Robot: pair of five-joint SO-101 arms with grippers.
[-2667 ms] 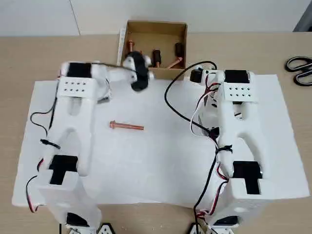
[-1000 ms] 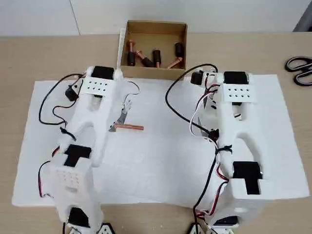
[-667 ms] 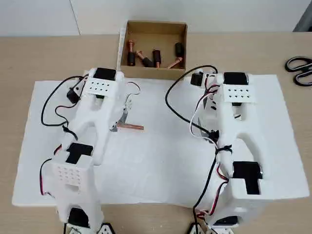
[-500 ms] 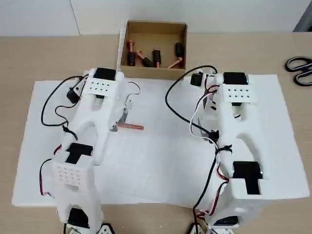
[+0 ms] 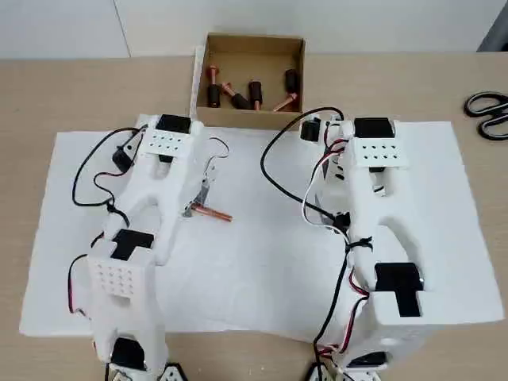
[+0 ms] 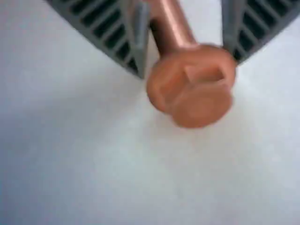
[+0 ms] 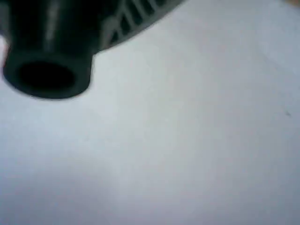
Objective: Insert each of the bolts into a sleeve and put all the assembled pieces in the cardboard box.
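We see the left gripper [image 5: 198, 204] with jaws narrow astride the bolt [image 5: 213, 213] just behind its head, one touching and the other just apart. The bolt lies on the white sheet [image 5: 262, 270], head at 9 o'clock, tip toward 4. The right gripper [image 7: 70, 28] clasps a black sleeve [image 7: 47, 61].

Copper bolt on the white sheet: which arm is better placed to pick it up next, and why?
Left. The left pincer straddles the copper bolt just behind the head; the right arm stands apart, holding a black sleeve.
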